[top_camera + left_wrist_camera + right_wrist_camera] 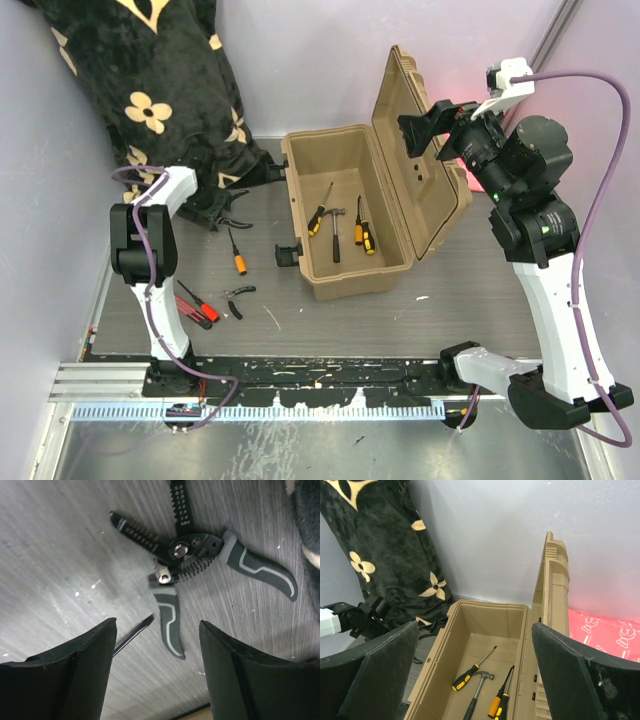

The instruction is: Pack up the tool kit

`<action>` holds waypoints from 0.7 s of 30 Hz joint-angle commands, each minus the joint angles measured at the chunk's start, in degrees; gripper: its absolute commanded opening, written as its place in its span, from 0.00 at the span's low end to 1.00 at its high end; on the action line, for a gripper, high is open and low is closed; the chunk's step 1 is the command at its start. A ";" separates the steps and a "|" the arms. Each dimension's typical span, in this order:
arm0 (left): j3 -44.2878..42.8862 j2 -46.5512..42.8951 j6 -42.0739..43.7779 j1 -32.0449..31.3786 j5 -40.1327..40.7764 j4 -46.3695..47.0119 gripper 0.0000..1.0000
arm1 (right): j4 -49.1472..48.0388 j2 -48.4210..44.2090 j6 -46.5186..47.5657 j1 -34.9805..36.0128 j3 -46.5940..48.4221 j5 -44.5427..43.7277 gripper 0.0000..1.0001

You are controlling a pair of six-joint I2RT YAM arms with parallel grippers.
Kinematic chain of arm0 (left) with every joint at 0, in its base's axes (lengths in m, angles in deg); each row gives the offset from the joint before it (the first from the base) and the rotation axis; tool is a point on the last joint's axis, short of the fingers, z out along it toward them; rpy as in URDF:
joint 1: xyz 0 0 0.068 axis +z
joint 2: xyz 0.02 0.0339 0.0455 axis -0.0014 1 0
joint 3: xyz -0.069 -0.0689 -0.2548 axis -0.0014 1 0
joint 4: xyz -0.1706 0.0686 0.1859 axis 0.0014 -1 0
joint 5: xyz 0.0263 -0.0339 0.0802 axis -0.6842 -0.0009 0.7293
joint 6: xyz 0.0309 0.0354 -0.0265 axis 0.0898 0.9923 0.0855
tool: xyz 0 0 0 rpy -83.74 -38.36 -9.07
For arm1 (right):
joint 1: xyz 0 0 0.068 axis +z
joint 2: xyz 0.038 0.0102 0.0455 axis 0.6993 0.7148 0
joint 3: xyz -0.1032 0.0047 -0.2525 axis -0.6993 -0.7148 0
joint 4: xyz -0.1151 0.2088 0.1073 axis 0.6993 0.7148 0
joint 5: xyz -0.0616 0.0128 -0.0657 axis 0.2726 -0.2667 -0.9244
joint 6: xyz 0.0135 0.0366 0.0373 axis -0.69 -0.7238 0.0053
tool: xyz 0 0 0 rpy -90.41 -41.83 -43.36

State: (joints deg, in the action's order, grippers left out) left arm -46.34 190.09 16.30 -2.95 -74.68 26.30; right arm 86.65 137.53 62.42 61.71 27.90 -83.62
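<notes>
The tan toolbox stands open at mid table, its lid raised to the right. Inside lie a yellow-black screwdriver, a hammer and two more screwdrivers; they also show in the right wrist view. My left gripper is open and empty, low over black-grey wire strippers that lie spread on the table. My right gripper is open and empty, high by the lid, over the box. An orange-handled screwdriver, red-handled screwdrivers and small black pliers lie on the table.
A black floral blanket hangs at the back left, close behind my left gripper. A pink patterned cloth lies behind the lid. Grey walls close in the left, back and right. A screwdriver tip lies by my left finger.
</notes>
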 commanded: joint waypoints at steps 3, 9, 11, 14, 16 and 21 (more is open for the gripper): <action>-4.52 4.26 -0.99 0.41 -1.38 3.71 0.67 | -0.01 -0.46 -0.19 -0.11 2.88 -1.41 1.00; -4.09 6.52 -1.30 0.41 -1.60 4.39 0.65 | 0.36 1.21 -0.42 -0.09 3.81 -1.45 1.00; -3.91 7.11 -1.46 0.41 -1.66 4.39 0.62 | 0.36 1.63 -0.45 -0.07 4.14 -1.37 1.00; -3.70 7.87 -1.41 0.44 -2.11 4.18 0.52 | 0.34 2.36 -0.64 -0.11 4.67 -1.13 1.00; -2.91 8.01 -0.95 0.41 -2.45 4.21 0.42 | 0.35 2.64 -0.64 0.00 4.90 -1.10 1.00; 0.83 7.15 1.11 0.41 -4.41 3.99 0.16 | 0.45 2.41 -0.35 -0.05 4.75 -1.66 1.00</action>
State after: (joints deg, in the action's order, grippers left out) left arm -48.55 196.32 16.13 -2.89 -77.45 29.82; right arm 88.99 140.88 62.26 61.74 30.26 -84.30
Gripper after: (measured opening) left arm 0.272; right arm 0.999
